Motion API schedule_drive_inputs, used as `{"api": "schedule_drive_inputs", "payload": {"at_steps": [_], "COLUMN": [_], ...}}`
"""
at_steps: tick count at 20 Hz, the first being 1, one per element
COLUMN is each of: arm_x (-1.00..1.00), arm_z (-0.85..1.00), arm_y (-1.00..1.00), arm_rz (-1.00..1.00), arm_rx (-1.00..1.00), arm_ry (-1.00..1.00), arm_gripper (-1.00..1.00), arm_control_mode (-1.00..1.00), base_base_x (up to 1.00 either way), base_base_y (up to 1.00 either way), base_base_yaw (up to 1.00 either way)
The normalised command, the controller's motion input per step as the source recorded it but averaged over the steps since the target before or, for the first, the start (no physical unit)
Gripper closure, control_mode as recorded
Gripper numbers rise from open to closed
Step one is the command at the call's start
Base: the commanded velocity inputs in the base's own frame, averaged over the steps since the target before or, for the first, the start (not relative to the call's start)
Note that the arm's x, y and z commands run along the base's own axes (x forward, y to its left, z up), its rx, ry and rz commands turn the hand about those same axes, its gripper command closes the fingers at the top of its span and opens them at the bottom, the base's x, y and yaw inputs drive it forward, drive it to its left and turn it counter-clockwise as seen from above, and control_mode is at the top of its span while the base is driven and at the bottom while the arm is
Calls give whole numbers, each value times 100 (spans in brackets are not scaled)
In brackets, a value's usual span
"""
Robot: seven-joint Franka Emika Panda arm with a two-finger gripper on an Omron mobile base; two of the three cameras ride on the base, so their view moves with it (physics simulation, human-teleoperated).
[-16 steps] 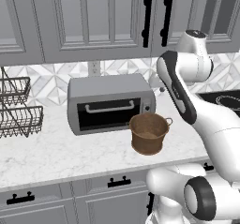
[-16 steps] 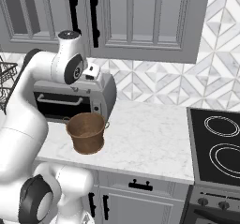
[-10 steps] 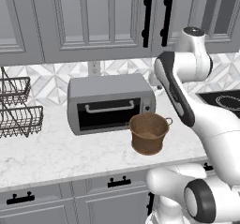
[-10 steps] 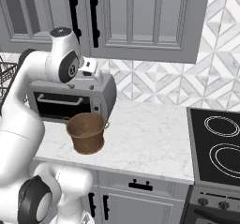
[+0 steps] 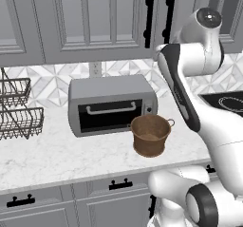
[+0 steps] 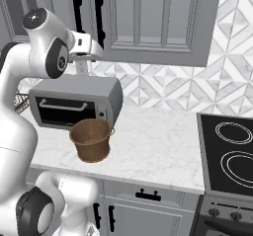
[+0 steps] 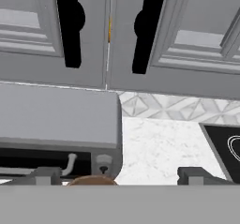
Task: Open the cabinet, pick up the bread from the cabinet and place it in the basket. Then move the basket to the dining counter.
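Your task has barely begun, it seems. The grey cabinet [image 5: 85,22] above the worktop has both doors shut, their two black handles [image 7: 70,26] side by side. Below it sits a toaster oven [image 5: 111,105], with the empty brown basket [image 5: 151,135] just in front of it. Your gripper [image 7: 115,177] is raised toward the handles, fingers spread and holding nothing. A sliver of orange in the door gap may be the bread.
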Motion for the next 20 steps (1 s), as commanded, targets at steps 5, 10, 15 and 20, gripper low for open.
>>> {"api": "schedule_drive_inputs", "payload": {"at_steps": [5, 10, 15, 20], "arm_x": [6, 33, 35, 49], "arm_z": [89, 40, 2, 0], "arm_y": [-2, -38, -22, 0], "arm_rz": [1, 0, 0, 0], "arm_rx": [8, 25, 5, -2], "arm_ry": [-4, 0, -1, -3], "arm_gripper": [-100, -100, -100, -100], "arm_control_mode": [-100, -100, -100, -100], "base_base_x": [0, 0, 0, 0], "base_base_y": [0, 0, 0, 0], "base_base_yaw": [0, 0, 0, 0]}}
